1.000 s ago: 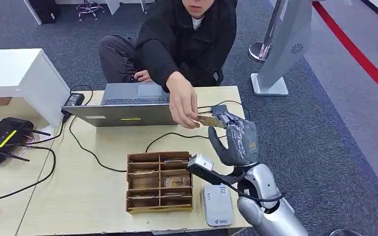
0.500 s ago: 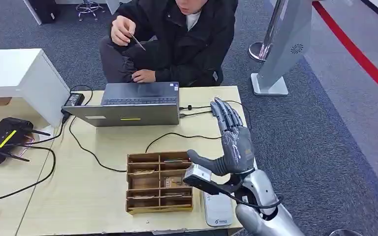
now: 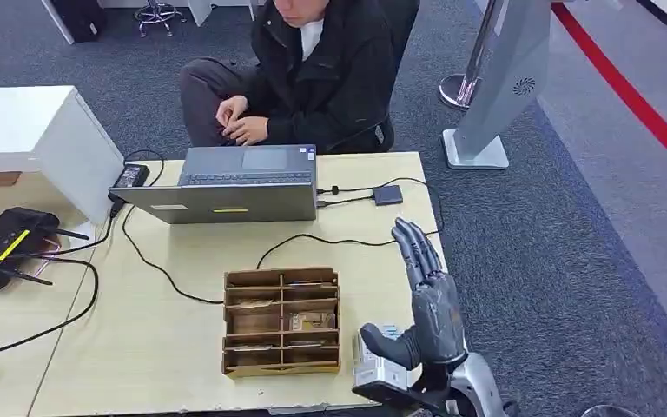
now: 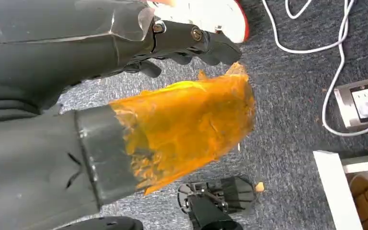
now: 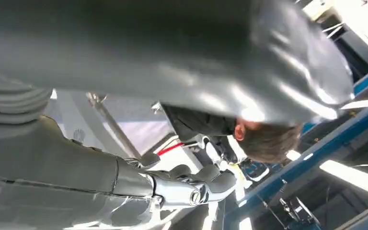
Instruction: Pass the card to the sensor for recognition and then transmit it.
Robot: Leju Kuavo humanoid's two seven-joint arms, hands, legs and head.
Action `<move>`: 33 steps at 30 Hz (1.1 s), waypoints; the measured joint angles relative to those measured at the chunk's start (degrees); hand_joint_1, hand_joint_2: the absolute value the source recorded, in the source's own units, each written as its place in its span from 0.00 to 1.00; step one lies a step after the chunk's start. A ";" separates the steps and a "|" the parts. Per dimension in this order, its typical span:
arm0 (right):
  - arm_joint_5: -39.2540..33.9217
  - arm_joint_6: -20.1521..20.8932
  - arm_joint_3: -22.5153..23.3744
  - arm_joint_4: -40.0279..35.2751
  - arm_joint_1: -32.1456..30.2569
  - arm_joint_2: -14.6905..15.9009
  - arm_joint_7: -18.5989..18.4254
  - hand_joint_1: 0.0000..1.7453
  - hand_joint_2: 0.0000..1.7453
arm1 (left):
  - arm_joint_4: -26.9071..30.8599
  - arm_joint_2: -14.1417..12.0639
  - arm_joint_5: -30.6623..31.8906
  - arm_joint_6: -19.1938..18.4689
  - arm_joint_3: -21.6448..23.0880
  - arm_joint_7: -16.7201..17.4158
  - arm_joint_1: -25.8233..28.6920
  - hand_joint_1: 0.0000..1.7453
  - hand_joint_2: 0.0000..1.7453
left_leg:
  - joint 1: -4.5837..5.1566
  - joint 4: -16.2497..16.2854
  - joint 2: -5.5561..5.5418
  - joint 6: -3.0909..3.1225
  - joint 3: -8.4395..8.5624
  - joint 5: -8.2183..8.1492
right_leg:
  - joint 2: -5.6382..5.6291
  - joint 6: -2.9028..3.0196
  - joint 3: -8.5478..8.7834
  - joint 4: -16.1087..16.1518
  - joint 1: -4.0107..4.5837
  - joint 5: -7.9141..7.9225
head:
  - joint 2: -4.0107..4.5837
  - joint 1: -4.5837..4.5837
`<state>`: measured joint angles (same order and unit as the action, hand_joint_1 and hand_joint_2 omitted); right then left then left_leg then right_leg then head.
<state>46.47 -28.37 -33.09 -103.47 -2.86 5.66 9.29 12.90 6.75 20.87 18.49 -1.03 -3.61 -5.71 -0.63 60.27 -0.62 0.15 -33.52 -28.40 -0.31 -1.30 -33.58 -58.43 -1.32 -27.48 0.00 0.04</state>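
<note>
Over the near right corner of the counter (image 3: 165, 347), the robot's right hand (image 3: 430, 300) is standing upright with its fingers (image 3: 412, 248) stretched apart and pointing away from the robot, and it is gripping nothing. Its thumb is reaching out over a white card reader (image 3: 369, 365), which is lying flat at the counter's edge just beside a wooden box (image 3: 282, 321) of compartments. A card (image 3: 311, 321) is lying in one of the box's middle compartments, with more cards showing in the slots around it. Beyond the box, a black cable (image 3: 313, 239) is curving across to a laptop (image 3: 234, 182) and a small dark adapter (image 3: 388, 194). A person (image 3: 321, 69) is sitting behind the laptop with both hands (image 3: 241, 122) together at the lap; whether they are holding a card cannot be told. The left hand (image 4: 124, 105) is hanging above grey carpet (image 4: 292, 143), its orange-wrapped thumb apart from its loosely bent dark fingers (image 4: 191, 40), with nothing between them. A power strip (image 4: 364, 100) is lying on the carpet.
</note>
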 joint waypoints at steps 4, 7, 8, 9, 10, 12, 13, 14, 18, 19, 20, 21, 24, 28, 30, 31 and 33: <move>-2.58 -0.42 -0.37 -1.69 -1.79 0.85 2.36 0.00 0.00 | 0.00 0.00 0.02 0.02 -0.48 -0.28 0.21 0.00 0.00 | 0.00 0.00 0.01 0.00 0.01 0.00 | -0.01 0.00 0.00 0.00 0.00 0.00 | 0.00 0.00; -3.37 -0.74 -0.57 -2.47 -2.42 1.27 3.33 0.00 0.00 | 0.00 0.00 0.00 0.02 -0.53 -0.46 0.28 0.00 0.00 | 0.00 0.00 0.01 0.00 0.01 0.00 | 0.00 0.00 0.01 0.00 0.00 0.01 | 0.00 0.02; -3.39 -0.72 -0.70 -2.69 -2.53 1.42 3.54 0.00 1.00 | 0.00 0.00 0.02 0.02 -0.55 -0.46 0.28 0.00 0.00 | 0.00 0.00 0.01 0.00 0.01 0.00 | 0.00 0.00 0.01 0.00 0.00 0.01 | 0.00 0.00; -3.30 -0.68 -0.79 -2.84 -2.56 1.53 3.76 0.00 1.00 | 0.00 0.00 0.04 0.02 -0.55 -0.46 0.28 0.00 0.00 | 0.00 0.00 0.01 0.00 0.01 0.00 | 0.00 0.00 0.01 0.00 0.00 0.01 | 0.00 0.02; -2.97 -0.59 -0.85 -2.87 -2.54 1.66 3.85 0.00 1.00 | 0.00 0.00 0.04 0.02 -0.55 -0.46 0.28 0.00 0.00 | 0.00 0.00 0.01 0.00 0.01 0.00 | 0.00 0.00 0.01 0.00 0.00 0.01 | 0.00 0.00; -1.68 -0.04 -1.24 -2.87 -2.48 1.97 3.78 0.00 1.00 | 0.00 0.00 0.22 0.00 -0.55 -0.46 0.28 0.00 0.00 | 0.00 0.00 0.01 0.00 0.01 0.01 | 0.00 0.00 0.01 0.00 0.00 0.01 | 0.00 0.02; -1.14 0.37 -1.51 -2.85 -2.43 2.12 3.72 0.00 1.00 | 0.00 0.00 0.31 0.00 -0.55 -0.44 0.28 0.00 0.00 | 0.00 0.00 0.01 0.00 0.01 0.01 | 0.00 0.00 0.01 0.00 0.00 0.01 | 0.00 0.00; -0.51 0.72 -1.83 -2.85 -2.37 2.27 3.59 0.00 1.00 | 0.00 0.00 0.39 0.00 -0.55 -0.44 0.28 0.00 0.00 | 0.00 0.00 0.01 0.00 0.01 0.01 | 0.00 0.00 0.01 -0.01 0.00 0.01 | 0.00 0.00; 2.79 2.57 -3.12 -2.54 -1.58 2.86 2.15 0.00 1.00 | 0.00 0.00 0.90 -0.20 -0.55 -0.15 0.26 0.00 0.00 | 0.00 0.00 0.01 0.00 0.01 0.01 | 0.00 0.00 0.01 -0.01 0.00 0.01 | 0.00 0.00; 3.37 2.91 -3.52 -2.39 -1.31 3.06 1.99 0.00 1.00 | 0.00 0.00 0.98 -0.28 -0.55 -0.11 0.24 0.00 0.00 | 0.00 0.00 0.01 0.00 0.01 0.01 | 0.00 0.00 0.01 -0.01 0.00 0.01 | 0.00 0.00; 4.08 3.43 -4.00 -2.17 -1.09 3.26 1.60 0.00 1.00 | 0.00 0.00 1.14 -0.37 -0.55 -0.09 0.22 0.00 0.00 | 0.00 0.00 0.01 0.00 0.01 0.01 | 0.00 0.00 0.01 -0.01 0.00 0.01 | 0.00 0.00; 4.65 3.84 -4.33 -1.97 -0.86 3.39 1.38 0.00 1.00 | 0.00 0.00 1.22 -0.39 -0.55 -0.07 0.21 0.00 0.00 | 0.00 0.00 0.01 0.00 0.01 0.01 | 0.00 0.00 0.01 -0.01 0.00 0.01 | 0.00 0.02; 6.03 5.14 -5.55 -1.21 0.06 3.83 0.79 0.00 1.00 | 0.00 0.00 1.49 -0.50 -0.55 0.18 0.16 0.00 0.00 | 0.00 0.00 0.01 0.00 0.01 0.01 | -0.01 0.00 0.01 -0.01 0.00 0.01 | 0.00 0.00; 7.75 6.97 -7.58 0.50 1.53 4.26 -0.06 0.00 1.00 | 0.00 0.00 2.10 -0.83 -0.55 0.63 0.12 0.00 0.00 | 0.00 0.00 0.02 -0.01 0.01 0.01 | -0.01 0.00 0.01 -0.01 0.00 0.01 | 0.00 0.02; 8.61 8.04 -8.75 1.73 2.40 4.35 -0.39 0.00 1.00 | 0.00 0.00 2.41 -1.16 -0.55 0.81 0.02 0.00 0.00 | 0.00 0.00 0.02 -0.01 0.01 0.01 | -0.01 0.00 0.01 -0.01 0.00 0.01 | 0.00 0.02; 9.17 8.48 -9.40 2.44 2.88 4.37 -0.72 0.00 1.00 | 0.00 0.00 2.58 -1.33 -0.55 0.94 -0.05 0.00 0.00 | 0.00 0.00 0.01 -0.01 0.01 0.01 | -0.01 0.00 0.01 -0.01 0.00 0.01 | 0.00 0.00; 10.18 9.16 -10.64 3.95 3.84 4.37 -1.31 0.00 1.00 | 0.00 0.00 2.86 -1.53 -0.55 1.20 -0.21 0.00 0.00 | 0.00 0.00 0.01 -0.01 0.02 0.01 | 0.00 0.00 0.01 -0.02 0.00 0.01 | 0.00 0.00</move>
<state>56.65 -19.21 -43.73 -99.52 0.98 10.03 7.98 12.90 6.75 23.74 16.96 -1.57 -2.41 -5.92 -0.63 60.27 -0.61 0.13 -33.50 -28.39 -0.32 -1.30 -33.57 -58.45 -1.31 -27.46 0.00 0.04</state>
